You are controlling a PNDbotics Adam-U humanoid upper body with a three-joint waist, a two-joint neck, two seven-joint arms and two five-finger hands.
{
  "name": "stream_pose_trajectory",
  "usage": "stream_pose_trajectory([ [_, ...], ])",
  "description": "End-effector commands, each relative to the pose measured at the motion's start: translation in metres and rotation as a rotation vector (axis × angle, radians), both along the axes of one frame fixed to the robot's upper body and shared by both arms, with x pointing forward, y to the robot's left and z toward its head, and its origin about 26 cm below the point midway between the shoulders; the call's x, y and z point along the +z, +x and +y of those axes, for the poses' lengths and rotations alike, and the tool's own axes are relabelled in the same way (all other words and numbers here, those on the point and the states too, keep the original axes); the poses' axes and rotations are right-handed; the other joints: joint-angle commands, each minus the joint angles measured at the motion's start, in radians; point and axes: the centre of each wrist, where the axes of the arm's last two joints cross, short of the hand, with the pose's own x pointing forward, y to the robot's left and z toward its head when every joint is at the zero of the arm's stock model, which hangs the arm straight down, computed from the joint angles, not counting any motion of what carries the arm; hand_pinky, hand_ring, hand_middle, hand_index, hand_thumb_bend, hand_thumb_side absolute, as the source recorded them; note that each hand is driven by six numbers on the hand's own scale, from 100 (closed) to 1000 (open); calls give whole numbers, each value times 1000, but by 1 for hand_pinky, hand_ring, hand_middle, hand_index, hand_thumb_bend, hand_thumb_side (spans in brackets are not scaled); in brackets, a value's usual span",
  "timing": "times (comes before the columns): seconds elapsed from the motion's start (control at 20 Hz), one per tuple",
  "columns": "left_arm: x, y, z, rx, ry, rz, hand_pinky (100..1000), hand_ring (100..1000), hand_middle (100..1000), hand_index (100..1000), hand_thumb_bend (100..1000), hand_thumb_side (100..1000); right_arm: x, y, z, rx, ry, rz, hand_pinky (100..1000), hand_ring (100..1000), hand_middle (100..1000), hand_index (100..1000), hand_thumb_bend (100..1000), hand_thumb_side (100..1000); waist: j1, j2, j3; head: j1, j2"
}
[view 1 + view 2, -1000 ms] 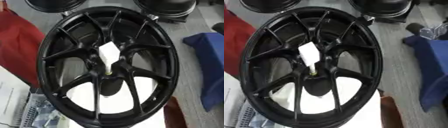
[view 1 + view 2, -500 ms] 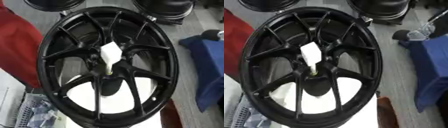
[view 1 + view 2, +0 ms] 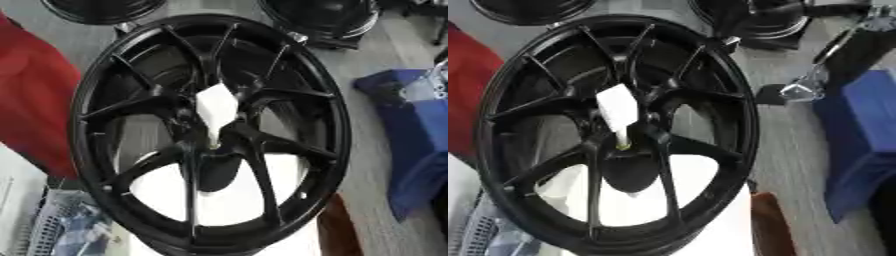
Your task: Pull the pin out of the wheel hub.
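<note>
sticking up from the centre of the black wheel hub, the white pin is sitting untouched; the right hand is showing at the hub's right, finger state impossible to tell.

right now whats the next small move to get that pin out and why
Probably bring the right arm in leftward over the rim toward the white pin. The pin still sits in the centre of the black wheel hub, nothing touches it, and the arm shows only at the upper right, well apart from it. Its fingers are not clear.
</note>
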Motion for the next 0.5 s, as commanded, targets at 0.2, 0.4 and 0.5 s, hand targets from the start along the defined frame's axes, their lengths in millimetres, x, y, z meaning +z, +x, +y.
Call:
stream_pose_trajectory([
  [0.2,3,-3,8,32,23,-6,740,596,525,718,388,586,6,3,42,54,-17,12,866,788,726,810,474,401,-2,-32,-19,15,10],
  [0.4,0,-4,12,54,19,5,741,596,525,718,388,587,14,2,71,128,6,56,868,787,727,813,459,392,-1,-35,-30,20,20],
  [0.5,-1,-5,14,64,18,8,741,596,524,718,388,587,18,6,82,141,11,75,867,785,725,812,455,383,-2,-36,-37,27,26],
])
